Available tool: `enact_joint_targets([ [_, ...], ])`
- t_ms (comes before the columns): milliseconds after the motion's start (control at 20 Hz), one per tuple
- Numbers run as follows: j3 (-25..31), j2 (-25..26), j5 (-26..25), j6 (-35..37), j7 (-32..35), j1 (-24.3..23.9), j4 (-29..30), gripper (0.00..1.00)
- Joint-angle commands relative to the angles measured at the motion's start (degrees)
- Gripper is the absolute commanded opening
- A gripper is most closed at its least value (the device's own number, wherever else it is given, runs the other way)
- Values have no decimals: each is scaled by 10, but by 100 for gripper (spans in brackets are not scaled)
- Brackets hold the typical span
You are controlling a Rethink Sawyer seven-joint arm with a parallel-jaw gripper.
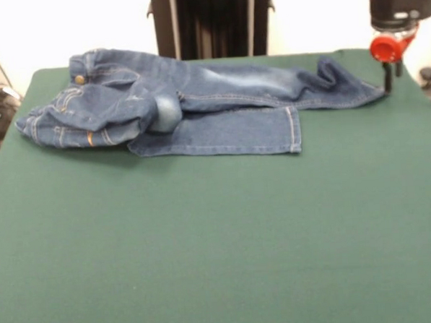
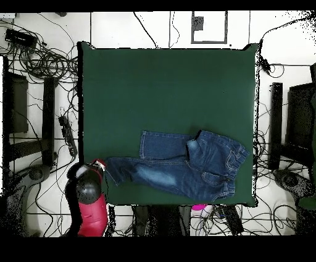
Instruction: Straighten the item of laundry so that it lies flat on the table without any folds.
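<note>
The hand (image 1: 390, 76), whether open or closed I cannot tell, hangs just beside the hem of the jeans (image 1: 198, 104), whose long axis runs away from it along the counter's (image 1: 220, 241) robot-side edge.

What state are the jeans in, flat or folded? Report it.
Folded. The jeans have the waist end bunched over itself and one leg end crumpled beside the gripper.
</note>
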Motion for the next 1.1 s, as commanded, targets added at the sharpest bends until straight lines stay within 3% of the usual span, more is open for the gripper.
enact_joint_targets([
  [50,103,21,38,-23,158,11,-80,100],
  [350,108,16,53,-19,148,8,-80,100],
  [750,59,-46,-89,34,64,-70,49,100],
  [1100,1,-40,-130,47,-63,-134,87,100],
])
